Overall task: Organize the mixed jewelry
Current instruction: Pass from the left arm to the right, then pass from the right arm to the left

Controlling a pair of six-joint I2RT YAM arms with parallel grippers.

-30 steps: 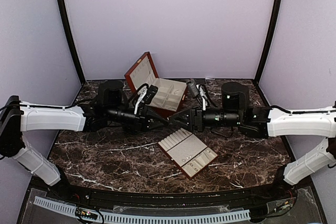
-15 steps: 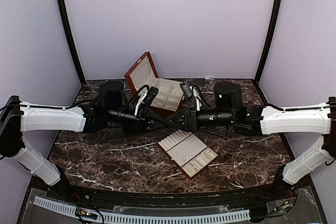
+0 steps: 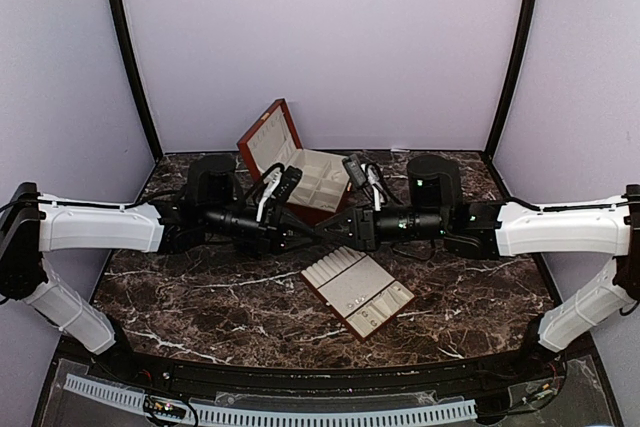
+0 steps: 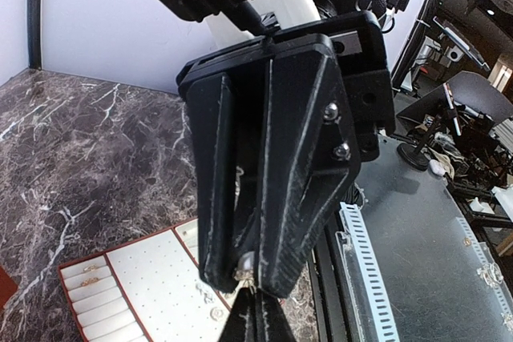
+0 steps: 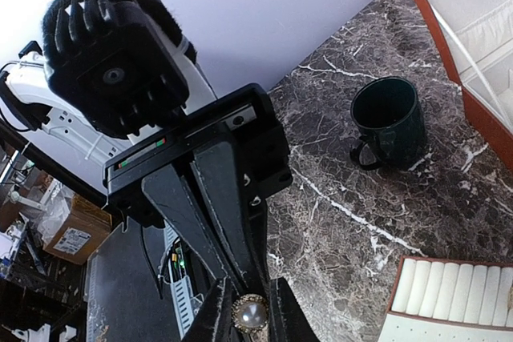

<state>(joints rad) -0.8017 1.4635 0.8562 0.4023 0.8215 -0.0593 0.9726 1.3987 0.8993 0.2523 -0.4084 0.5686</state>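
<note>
Few pieces of the mixed jewelry (image 4: pixel 88 271) look sorted so far: small loops and studs lie in the slotted tray (image 4: pixel 152 278), below the left end effector (image 4: pixel 245 271) and a little toward the robot. How much is left cannot be judged, since no unsorted pile shows. Stretched level above the table (image 3: pixel 200 297), the left arm reaches rightward, its end effector clamped shut on a pearl stud (image 5: pixel 250 311) at the very tips. Mirroring it, the right arm reaches leftward, tip to tip. The right end effector (image 5: pixel 249 324) brackets that stud narrowly, but whether it grips cannot be told. This looks like a handover.
</note>
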